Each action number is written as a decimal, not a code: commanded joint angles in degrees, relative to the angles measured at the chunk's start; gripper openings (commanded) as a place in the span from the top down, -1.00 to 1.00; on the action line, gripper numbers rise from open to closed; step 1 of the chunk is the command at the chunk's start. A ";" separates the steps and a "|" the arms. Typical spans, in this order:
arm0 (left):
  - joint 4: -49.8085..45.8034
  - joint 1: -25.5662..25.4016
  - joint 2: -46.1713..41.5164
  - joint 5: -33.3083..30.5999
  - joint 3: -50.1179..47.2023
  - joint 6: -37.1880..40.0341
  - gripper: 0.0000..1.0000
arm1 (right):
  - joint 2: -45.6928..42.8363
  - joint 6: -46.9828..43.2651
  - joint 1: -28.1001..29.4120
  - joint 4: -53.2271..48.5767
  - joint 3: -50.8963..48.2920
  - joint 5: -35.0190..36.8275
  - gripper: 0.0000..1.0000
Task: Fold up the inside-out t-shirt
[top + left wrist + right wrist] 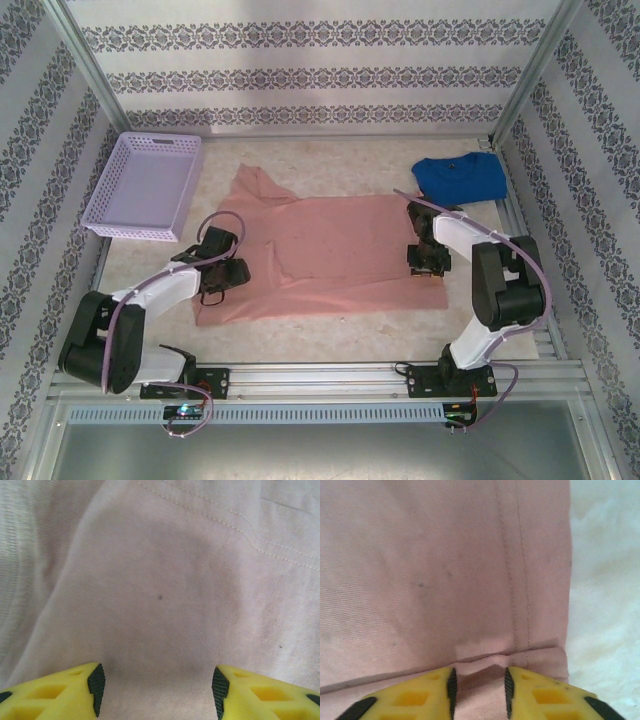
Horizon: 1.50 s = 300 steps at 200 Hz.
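Note:
The salmon-pink inside-out t-shirt (340,250) lies spread flat across the middle of the table, with a sleeve pointing to the far left. My left gripper (236,270) is low over the shirt's left part, close to the fabric (160,580). It (156,690) is open, with smooth cloth under the wide gap. My right gripper (428,262) is at the shirt's right hem edge. In the right wrist view it (479,690) is partly open around a raised pucker of the double-stitched hem (520,580).
A lilac basket (145,185) stands at the far left, tilted against the wall. A bright blue t-shirt (460,178) lies folded at the far right. Bare pale tabletop (605,580) shows just right of the hem. Patterned walls close in the table.

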 commanded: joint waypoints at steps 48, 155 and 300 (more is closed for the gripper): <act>3.70 -0.07 13.86 -1.56 16.92 3.63 -0.28 | 6.08 -2.01 0.67 9.80 13.34 -6.93 0.13; 2.15 0.92 18.66 0.79 12.34 4.04 -0.27 | 14.38 -4.59 -2.76 -2.32 13.69 -4.30 0.24; -6.47 10.59 44.66 -0.15 60.14 15.07 -0.27 | 14.12 -2.26 -2.27 10.81 24.38 -12.97 0.09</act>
